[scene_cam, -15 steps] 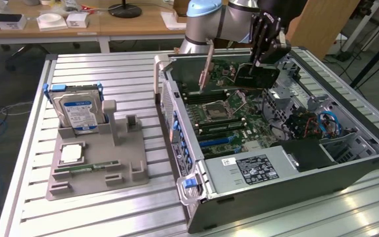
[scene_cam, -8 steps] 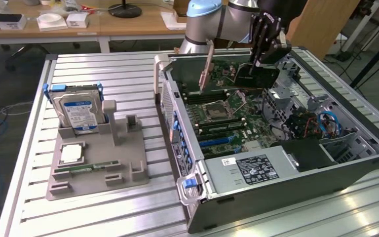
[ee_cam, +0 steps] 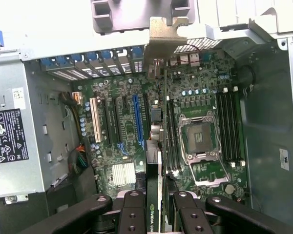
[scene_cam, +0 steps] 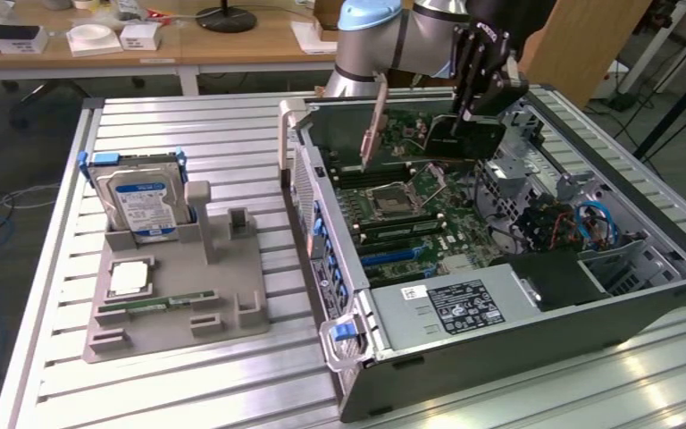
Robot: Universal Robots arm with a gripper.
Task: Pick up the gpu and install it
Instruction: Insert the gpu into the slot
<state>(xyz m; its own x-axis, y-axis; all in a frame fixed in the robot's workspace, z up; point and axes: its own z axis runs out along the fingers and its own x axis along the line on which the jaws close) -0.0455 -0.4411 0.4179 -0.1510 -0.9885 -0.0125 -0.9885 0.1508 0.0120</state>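
Observation:
The gpu (scene_cam: 463,139), a dark flat card with a silver end bracket (scene_cam: 374,127), hangs over the open computer case (scene_cam: 629,322), and my gripper (scene_cam: 477,109) is opening on its upper edge. In the wrist view the gpu (ee_cam: 154,165) appears edge-on, running from between my fingers (ee_cam: 132,214) up to its bracket (ee_cam: 168,34). It hovers above the motherboard (ee_cam: 205,97), roughly over the strip between the blue expansion slot (ee_cam: 138,119) and the memory slots, apart from the board.
A grey fixture (scene_cam: 176,313) at the exterior view's left holds a silver hard drive with a blue label (scene_cam: 140,201), a processor (scene_cam: 129,277) and a memory stick (scene_cam: 154,304). Inside the case sit the power supply (scene_cam: 456,308), CPU socket (ee_cam: 200,136) and cables (scene_cam: 581,223).

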